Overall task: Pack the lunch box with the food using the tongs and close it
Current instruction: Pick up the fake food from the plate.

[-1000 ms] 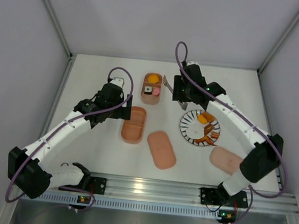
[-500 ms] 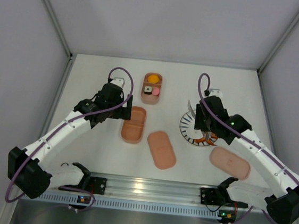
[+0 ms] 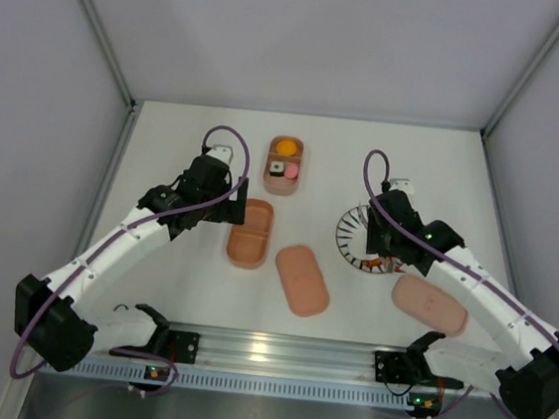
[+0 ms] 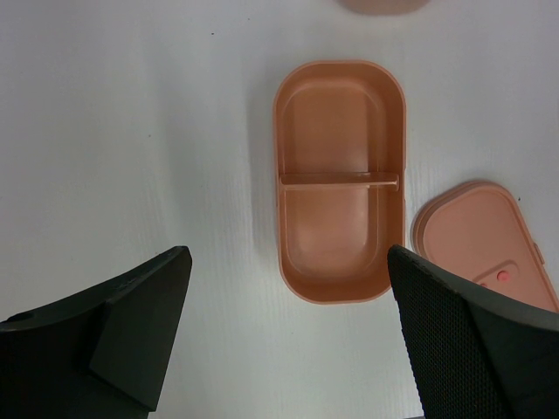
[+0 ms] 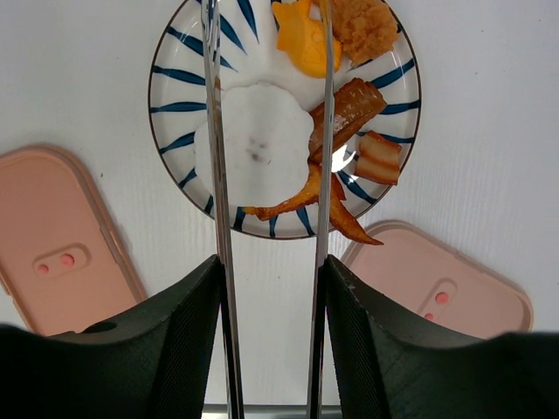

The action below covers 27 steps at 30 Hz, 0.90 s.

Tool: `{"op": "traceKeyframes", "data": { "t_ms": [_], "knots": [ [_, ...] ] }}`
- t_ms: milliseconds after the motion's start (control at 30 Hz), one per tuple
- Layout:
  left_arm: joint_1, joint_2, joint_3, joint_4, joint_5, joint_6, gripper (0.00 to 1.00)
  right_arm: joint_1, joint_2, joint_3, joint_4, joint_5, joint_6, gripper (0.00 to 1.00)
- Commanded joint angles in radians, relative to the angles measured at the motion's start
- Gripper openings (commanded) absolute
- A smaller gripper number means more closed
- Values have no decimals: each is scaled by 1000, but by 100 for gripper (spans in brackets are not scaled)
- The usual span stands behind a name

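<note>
The right pincer pinches the tongs between its fingers, the arms only partly squeezed so their tips straddle the fried egg on the striped plate just ahead, probably lining up a pick. The sausage strips lie under the right tong arm. Two lids flank the pincer, off so the trays can be filled. The left pincer hangs spread wide and empty over the bare lunch box tray. Farther off, the second tray already holds some food.
</note>
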Motion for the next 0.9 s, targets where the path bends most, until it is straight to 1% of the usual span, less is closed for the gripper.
{"op": "traceKeyframes", "data": {
  "t_ms": [0, 467, 867],
  "knots": [
    [6, -15, 0, 30, -5, -2, 99, -4, 17, -6, -3, 44, -1, 48],
    [4, -11, -1, 31, -5, -1, 99, -6, 34, -23, -10, 64, -7, 43],
    [4, -11, 0, 30, -5, -1, 99, -6, 51, -23, -17, 68, -20, 42]
  ]
}}
